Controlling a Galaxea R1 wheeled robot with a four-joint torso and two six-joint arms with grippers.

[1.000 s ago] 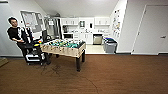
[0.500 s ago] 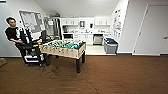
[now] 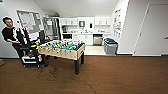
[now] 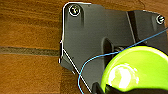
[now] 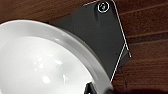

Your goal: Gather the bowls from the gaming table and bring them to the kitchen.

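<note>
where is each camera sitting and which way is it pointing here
Head view: high on the robot, facing forward and down over the wood floor toward the table-football table, a person and the kitchen behind.
Left wrist view: on the left arm, looking down past the robot's dark plate at a lime-green bowl.
Right wrist view: on the right arm, looking down past its plate at a white bowl.
Both wrist views share brown wood floor beneath.

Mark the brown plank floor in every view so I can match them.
Head view: plank floor spreads across the foreground, under the football table.
Left wrist view: behind the dark plate and lime-green bowl.
Right wrist view: behind the white bowl.
Shared landmark: dark plank seam, in both wrist views.
</note>
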